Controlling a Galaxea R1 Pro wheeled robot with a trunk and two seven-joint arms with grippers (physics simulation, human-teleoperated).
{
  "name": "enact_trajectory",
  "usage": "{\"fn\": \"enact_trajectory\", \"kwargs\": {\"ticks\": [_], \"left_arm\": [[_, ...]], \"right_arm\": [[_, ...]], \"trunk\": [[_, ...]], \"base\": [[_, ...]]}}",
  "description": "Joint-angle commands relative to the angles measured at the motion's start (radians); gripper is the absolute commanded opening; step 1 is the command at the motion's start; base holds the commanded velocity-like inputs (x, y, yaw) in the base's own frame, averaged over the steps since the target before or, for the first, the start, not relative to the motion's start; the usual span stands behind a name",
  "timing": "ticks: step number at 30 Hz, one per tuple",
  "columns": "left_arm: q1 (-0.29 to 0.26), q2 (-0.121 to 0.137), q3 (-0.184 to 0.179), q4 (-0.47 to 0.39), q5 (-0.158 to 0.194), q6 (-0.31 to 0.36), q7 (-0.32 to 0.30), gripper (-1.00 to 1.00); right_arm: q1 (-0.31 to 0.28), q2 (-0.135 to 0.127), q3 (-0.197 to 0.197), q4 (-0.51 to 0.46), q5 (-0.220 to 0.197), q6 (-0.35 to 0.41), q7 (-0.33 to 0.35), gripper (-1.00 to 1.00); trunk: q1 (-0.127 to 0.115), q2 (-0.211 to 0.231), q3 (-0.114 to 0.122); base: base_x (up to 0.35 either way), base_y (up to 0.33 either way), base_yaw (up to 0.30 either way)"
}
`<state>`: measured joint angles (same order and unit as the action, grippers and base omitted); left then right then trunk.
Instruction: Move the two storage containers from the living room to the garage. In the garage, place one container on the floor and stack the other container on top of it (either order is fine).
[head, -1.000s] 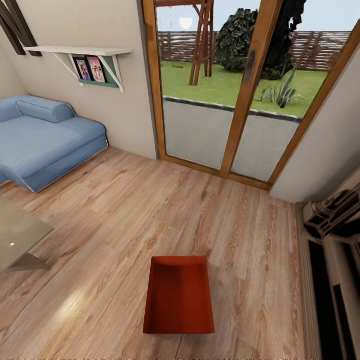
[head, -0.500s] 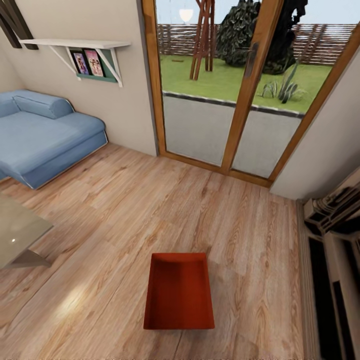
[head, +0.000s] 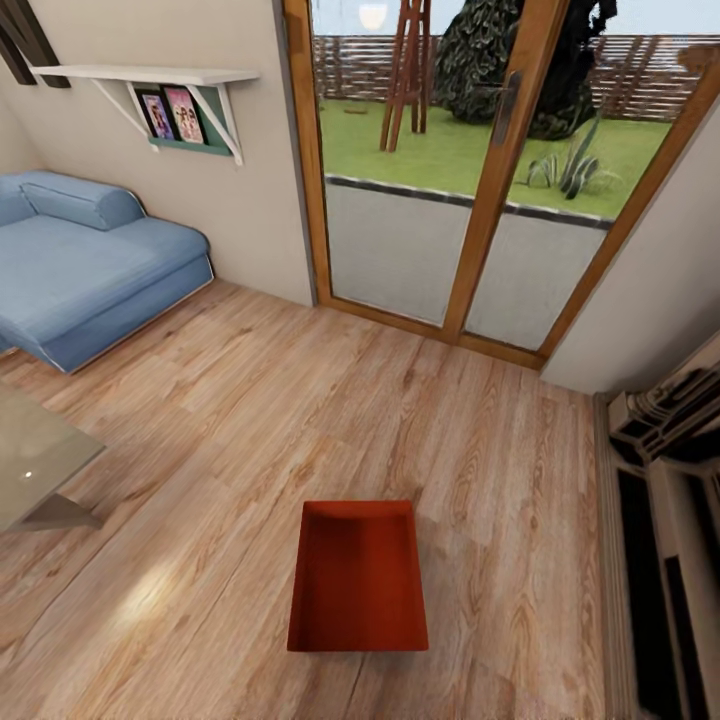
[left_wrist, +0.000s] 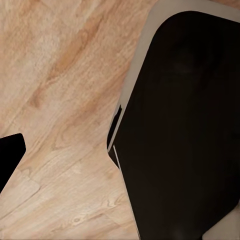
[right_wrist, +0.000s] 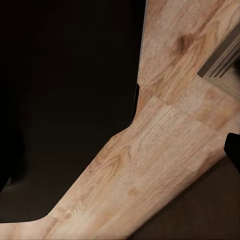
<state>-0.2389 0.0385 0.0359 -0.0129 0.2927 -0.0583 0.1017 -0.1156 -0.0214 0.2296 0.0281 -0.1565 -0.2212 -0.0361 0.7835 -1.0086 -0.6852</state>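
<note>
One orange-red storage container (head: 357, 580) lies on the living room's light wood plank floor (head: 250, 400), straight ahead of me and low in the head view. It is a shallow, lidless bin with nothing in it. The second container is out of view. In the left wrist view a single black fingertip (left_wrist: 9, 155) shows at the frame's edge over the planks. In the right wrist view another black fingertip (right_wrist: 233, 150) sits at the edge. Nothing lies between the fingers of either gripper, and both hang well away from the container.
A blue sofa (head: 80, 270) stands at the back left, with a glass-topped table (head: 35, 465) nearer on the left. Wood-framed glass doors (head: 470, 170) fill the far wall. The fireplace surround (head: 670, 480) runs along the right. My dark body (left_wrist: 185, 125) shows beside the floor.
The whole head picture has shifted slightly, so the camera has moved. The container stays where it was on the floor.
</note>
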Motion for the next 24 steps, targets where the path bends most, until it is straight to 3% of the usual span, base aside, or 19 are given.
{"fn": "enact_trajectory", "kwargs": {"ticks": [1,24], "left_arm": [[0.000,0.000,0.003,0.001,0.002,-0.003,0.001,1.00],[0.000,0.000,0.003,0.000,0.003,-0.003,0.001,1.00]], "right_arm": [[-0.001,0.001,0.009,0.003,-0.010,-0.006,-0.002,1.00],[-0.001,0.004,0.004,0.003,-0.006,-0.013,-0.004,1.00]], "trunk": [[0.000,0.000,-0.001],[0.000,0.000,-0.001]], "base": [[0.000,0.000,0.000],[0.000,0.000,0.000]]}}
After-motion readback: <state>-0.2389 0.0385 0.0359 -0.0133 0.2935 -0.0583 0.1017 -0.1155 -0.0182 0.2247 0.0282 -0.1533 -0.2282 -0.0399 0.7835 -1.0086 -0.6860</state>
